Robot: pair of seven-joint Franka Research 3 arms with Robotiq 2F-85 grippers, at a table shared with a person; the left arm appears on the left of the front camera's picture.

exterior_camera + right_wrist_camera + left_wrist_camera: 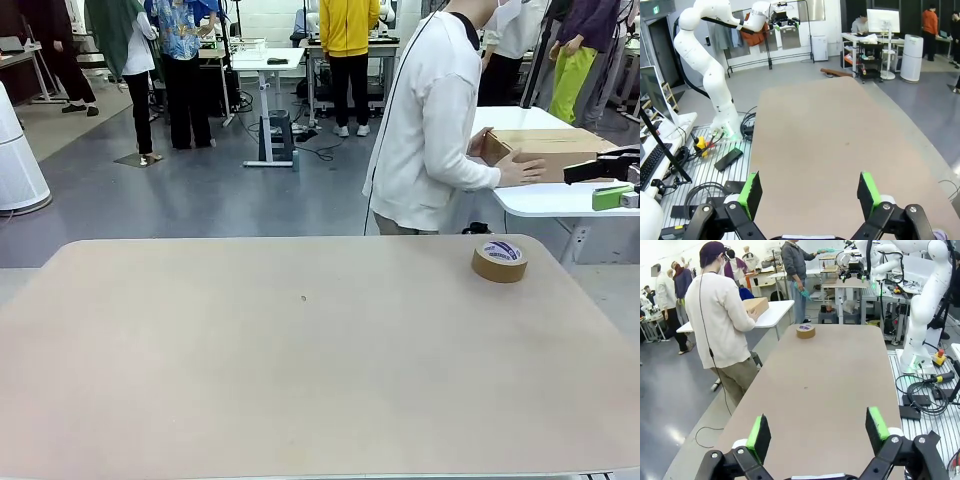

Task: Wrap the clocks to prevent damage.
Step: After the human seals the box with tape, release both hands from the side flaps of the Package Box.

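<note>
Sitting on the tan bench (300, 360), the roll of brown tape (499, 260) is the landmark; it lies flat near the far right corner in the front view, hole up, blue print on its core label. Left wrist view has the same tape (805, 330) far up the bench, well ahead of the left hand (817, 432). Left hand released, green pads (878, 422) spread wide, nothing between them, hovering over the near bench end. Right hand (807, 192) also released, pads (867, 191) wide apart, nothing held, over bare bench surface.

Person in white top (430, 120) stands just behind the tape, off the bench's far edge, turned toward a white side table (560, 195) beyond the tape. Both of the person's hands are on a cardboard box (545, 150) resting on that side table; one hand (520, 170) grips its near side. Green-and-black shape right of the box in the front view is the right hand.

No clock can be made out on the bench; whether the box holds one cannot be told. Bench between the hands and tape is unobstructed, only a tiny dark speck (303, 298) left of the tape.
</note>
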